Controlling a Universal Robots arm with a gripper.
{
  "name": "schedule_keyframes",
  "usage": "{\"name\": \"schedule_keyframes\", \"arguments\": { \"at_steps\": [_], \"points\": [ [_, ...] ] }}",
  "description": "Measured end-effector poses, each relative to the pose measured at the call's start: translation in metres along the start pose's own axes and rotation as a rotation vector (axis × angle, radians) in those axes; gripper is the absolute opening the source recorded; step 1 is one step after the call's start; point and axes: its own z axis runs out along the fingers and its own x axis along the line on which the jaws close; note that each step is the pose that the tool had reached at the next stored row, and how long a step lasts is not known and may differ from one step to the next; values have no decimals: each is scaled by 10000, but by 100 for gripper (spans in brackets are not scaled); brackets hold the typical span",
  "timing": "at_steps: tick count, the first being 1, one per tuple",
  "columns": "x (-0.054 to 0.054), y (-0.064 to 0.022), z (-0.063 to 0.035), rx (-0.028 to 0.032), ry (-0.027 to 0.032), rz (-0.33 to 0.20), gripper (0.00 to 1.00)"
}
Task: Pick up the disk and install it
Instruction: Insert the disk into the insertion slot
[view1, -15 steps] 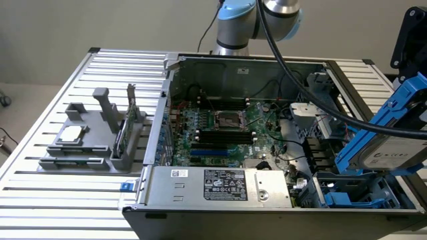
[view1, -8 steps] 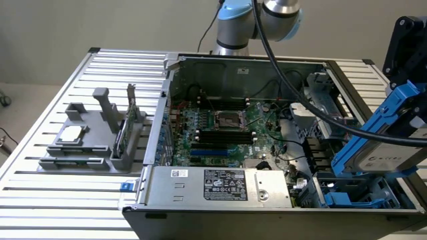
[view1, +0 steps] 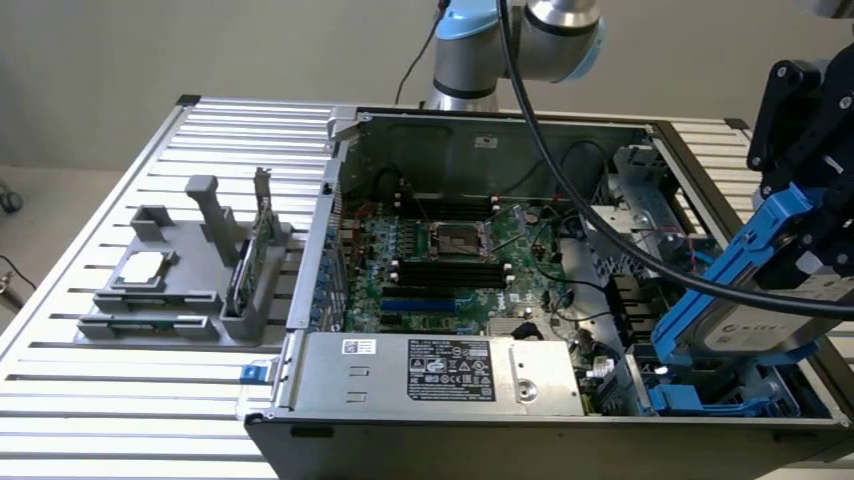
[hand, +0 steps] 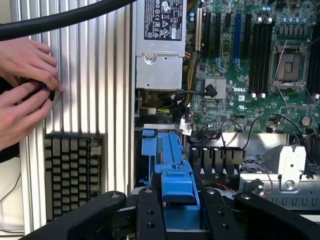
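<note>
Computer case: open, lying on the slatted desk. Inside it are a green motherboard, lettered DELL, and a grey power supply along the case wall nearest the exterior camera. The supply's black-and-white label carries small print that I cannot read.

Outside the case, on the exterior view's left, a grey holder keeps a small square silver chip and a thin green circuit card standing on edge.

The disk hangs tilted over the drive bay at the case's end on the exterior view's right. Its white label is unreadable. My fingers are clamped on its blue carrier, one on each side. Whether its lower end touches the bay I cannot tell.

Beside the case on the desk are a keyboard and a person's hands.
</note>
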Motion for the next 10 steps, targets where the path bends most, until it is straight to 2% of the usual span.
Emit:
{"name": "schedule_keyframes", "arguments": {
  "at_steps": [3, 10],
  "points": [
    [1, 1, 35, 0, 45, 15, 33],
    [1, 1, 36, 1, 50, 16, 33]
  ]
}}
